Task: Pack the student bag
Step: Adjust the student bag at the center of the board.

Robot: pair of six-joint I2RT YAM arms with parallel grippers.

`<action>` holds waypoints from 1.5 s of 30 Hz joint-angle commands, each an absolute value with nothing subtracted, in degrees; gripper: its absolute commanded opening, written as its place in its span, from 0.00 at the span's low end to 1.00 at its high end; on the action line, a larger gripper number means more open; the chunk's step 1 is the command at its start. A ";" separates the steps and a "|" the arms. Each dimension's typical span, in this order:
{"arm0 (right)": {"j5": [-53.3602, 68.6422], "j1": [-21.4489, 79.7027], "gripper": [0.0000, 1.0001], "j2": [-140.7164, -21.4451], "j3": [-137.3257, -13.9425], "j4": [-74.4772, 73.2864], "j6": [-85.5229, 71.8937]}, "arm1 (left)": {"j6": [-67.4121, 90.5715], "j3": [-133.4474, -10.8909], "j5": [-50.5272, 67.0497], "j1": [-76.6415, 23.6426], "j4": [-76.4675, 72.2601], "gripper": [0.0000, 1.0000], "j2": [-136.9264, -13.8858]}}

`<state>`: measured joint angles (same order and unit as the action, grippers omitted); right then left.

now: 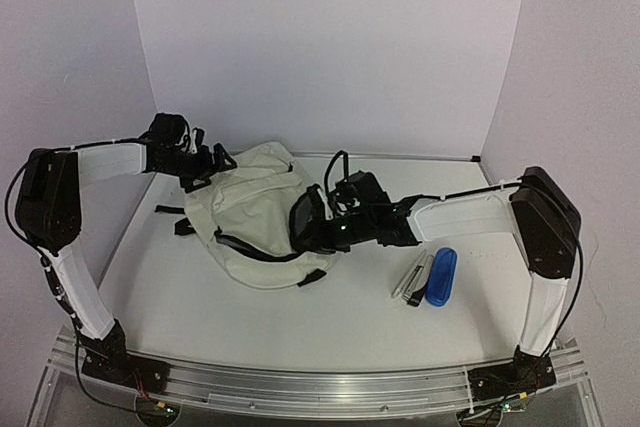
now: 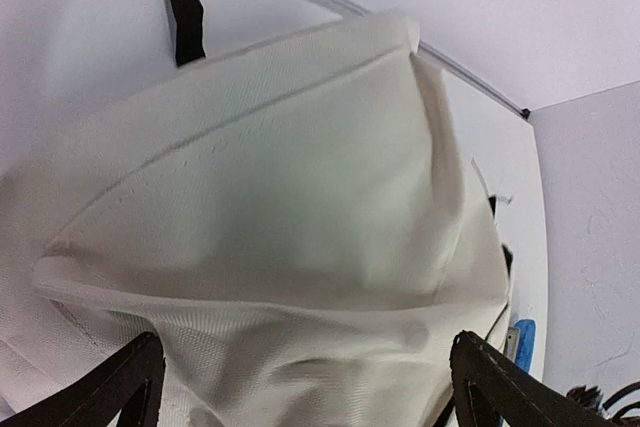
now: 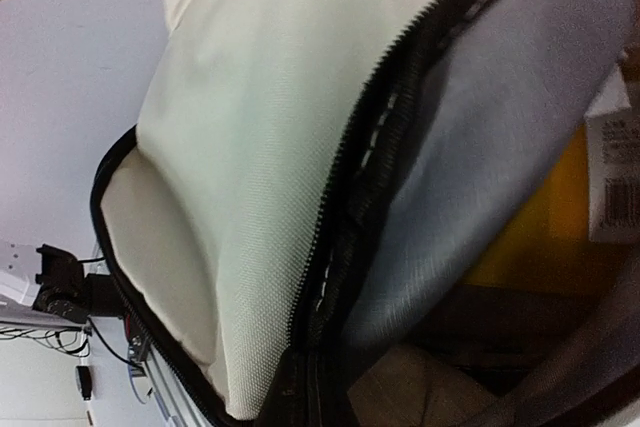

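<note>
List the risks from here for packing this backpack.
The right fingers look pinched on the student bag at its zipper edge; thin fabric could slip out and the opening fall shut.
The left fingers stand open, holding nothing, so a pull may drag the whole bag.
The pens and blue case lie close; a swinging arm might knock them.

White table (image 1: 250,317): student bag (image 1: 255,217), pens (image 1: 415,277), blue case (image 1: 441,276) alongside.

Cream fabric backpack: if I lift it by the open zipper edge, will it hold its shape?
Probably not: the cream fabric backpack lies slumped and creased on the white table, so it looks floppy. Its black zipper edge curls, so the mouth may fold. A yellow item inside could add some weight.
</note>
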<state>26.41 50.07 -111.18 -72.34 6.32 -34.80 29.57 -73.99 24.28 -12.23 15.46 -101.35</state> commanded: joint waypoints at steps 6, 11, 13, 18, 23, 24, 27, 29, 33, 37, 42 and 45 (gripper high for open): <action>30.34 55.66 0.00 -109.26 -76.56 11.12 -37.84 | 14.96 -78.39 23.86 -12.13 19.16 1.00 -91.65; 22.80 54.09 0.24 -103.91 -78.55 5.59 -34.10 | 10.87 -74.40 24.34 -15.78 20.13 0.99 -84.31; 20.65 52.01 0.27 -102.03 -78.72 3.78 -33.76 | 8.94 -74.10 21.98 -18.97 21.07 0.98 -83.29; 17.85 45.12 0.38 -99.55 -76.35 2.72 -33.77 | 5.99 -75.58 17.75 -25.61 22.42 0.96 -85.56; 16.97 43.04 0.47 -102.44 -76.00 2.08 -32.91 | 5.58 -79.65 13.72 -29.06 24.02 0.96 -90.57; 17.30 43.06 0.48 -103.37 -76.01 2.10 -32.81 | 5.86 -80.48 13.26 -29.64 24.20 0.96 -91.31; 18.55 43.09 0.50 -105.71 -75.68 2.02 -32.75 | 7.52 -81.89 12.79 -30.40 24.23 0.96 -92.91; 19.79 43.10 0.52 -107.00 -75.14 2.03 -32.85 | 8.59 -82.28 12.44 -30.63 24.28 0.96 -93.37; 21.78 43.83 0.53 -109.51 -74.71 2.19 -32.94 | 11.26 -82.48 9.10 -30.76 25.89 0.97 -93.79; 21.57 45.36 0.51 -112.04 -74.79 2.19 -32.67 | 15.90 -80.93 3.89 -30.68 27.59 0.98 -92.06; 20.52 46.59 0.27 -113.55 -74.19 2.20 -33.28 | 22.14 -76.83 0.55 -29.80 30.69 1.00 -86.91; 19.95 47.68 0.08 -113.44 -73.27 2.19 -33.39 | 26.99 -71.61 0.53 -27.52 32.45 1.00 -83.13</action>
<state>20.58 46.13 -112.97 -74.39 1.68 -33.22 19.24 -76.36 3.60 -30.01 28.77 -90.22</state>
